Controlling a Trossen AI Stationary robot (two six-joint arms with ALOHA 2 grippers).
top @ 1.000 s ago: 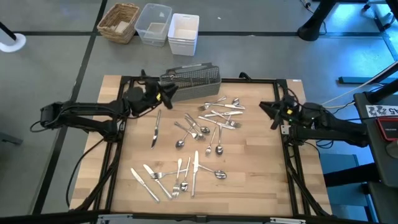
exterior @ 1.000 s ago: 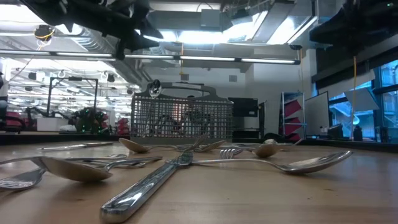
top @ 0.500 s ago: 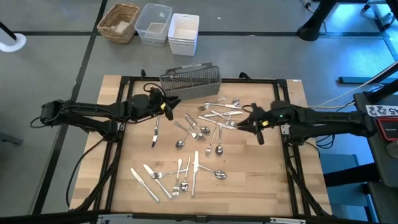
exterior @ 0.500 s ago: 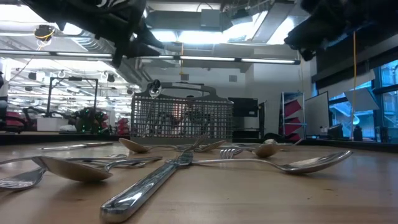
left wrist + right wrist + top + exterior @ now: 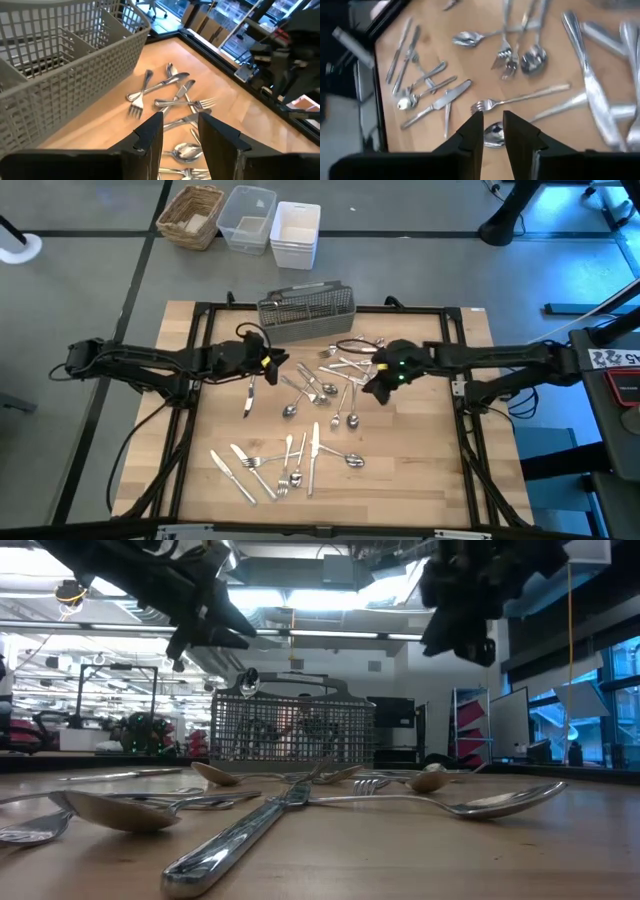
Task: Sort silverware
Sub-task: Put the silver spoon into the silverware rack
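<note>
Silverware lies scattered on the wooden table: a cluster of forks, spoons and knives at the centre (image 5: pixel 335 375), a second group near the front (image 5: pixel 285 460), and one knife (image 5: pixel 249 391) on its own. The grey mesh caddy (image 5: pixel 307 308) stands at the far edge. My left gripper (image 5: pixel 280 361) hovers open just in front of the caddy (image 5: pixel 60 70), above the table, nothing between its fingers (image 5: pixel 180 135). My right gripper (image 5: pixel 369 389) hangs over the central cluster, tilted down, its fingers a little apart (image 5: pixel 493 128) and empty, above a fork (image 5: pixel 520 97) and a spoon (image 5: pixel 495 136).
Beyond the table's far edge stand a wicker basket (image 5: pixel 192 215), a clear plastic tub (image 5: pixel 247 218) and a white bin (image 5: pixel 295 232). Black frame rails (image 5: pixel 190 410) run along the table's left and right sides. Bare wood shows at the table's near right (image 5: pixel 410 470).
My right arm has swung from the table's right edge toward the centre, tipping and rolling its gripper down over the silverware. My left gripper has drifted a little away from the caddy toward the centre and tipped downward. No silverware has moved.
</note>
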